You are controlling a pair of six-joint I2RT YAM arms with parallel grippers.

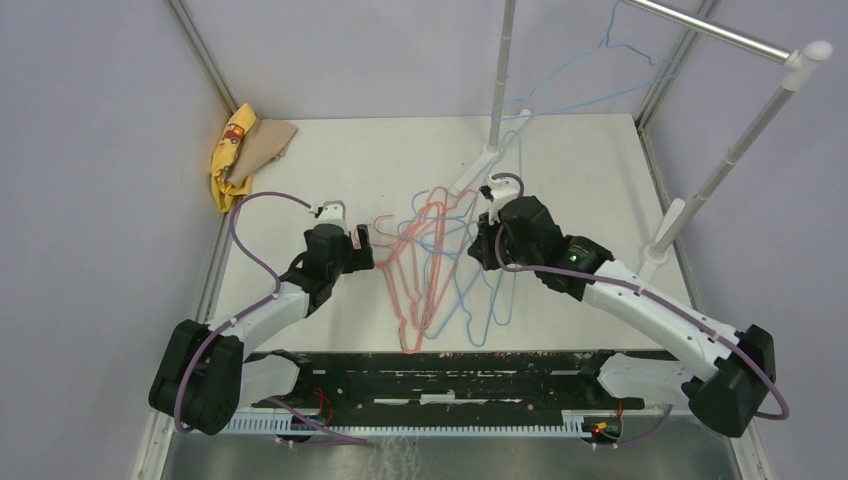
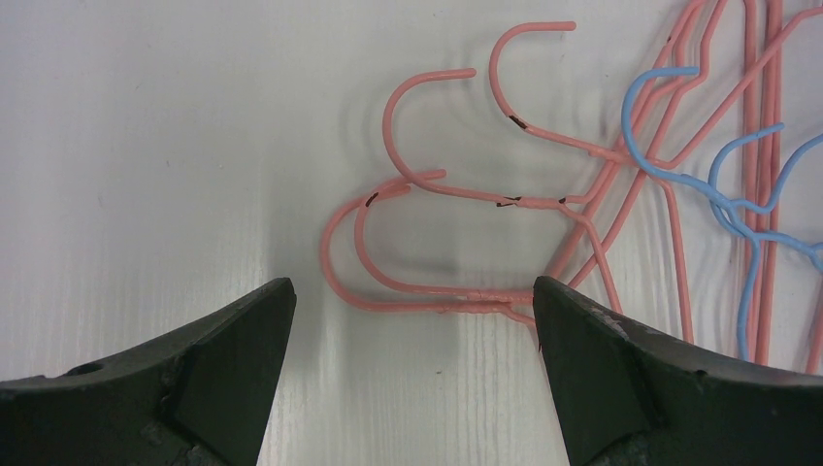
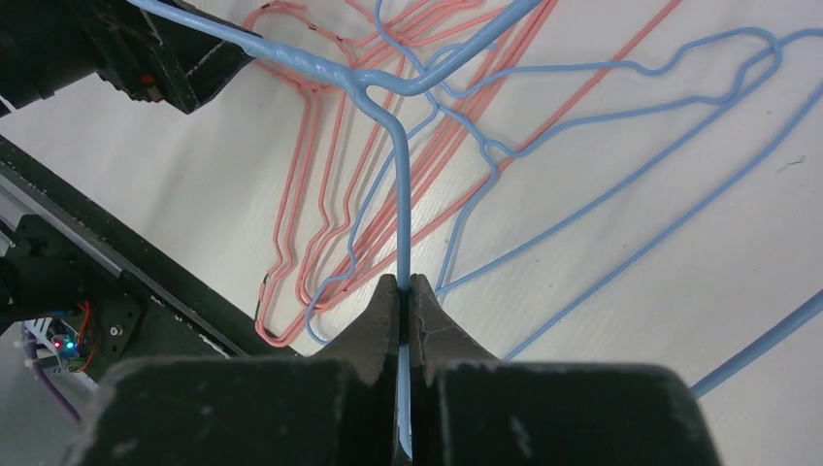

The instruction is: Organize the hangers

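Right gripper (image 3: 403,288) clamped on blue hanger (image 3: 399,214) neck, raised over the pile mid-table (image 1: 330,160) | left gripper (image 2: 412,291) spread wide above pink hangers (image 2: 466,199) hooks | step: I judge I'm lifting one out | next: clear the tangle, hook it on rail (image 1: 720,35), far-right corner

The upper blue hanger (image 1: 601,44) is cut off at its top by the view's edge. The gripped hanger (image 3: 401,194) has its end, seemingly the hook, hidden between the right gripper (image 3: 401,286) fingers.
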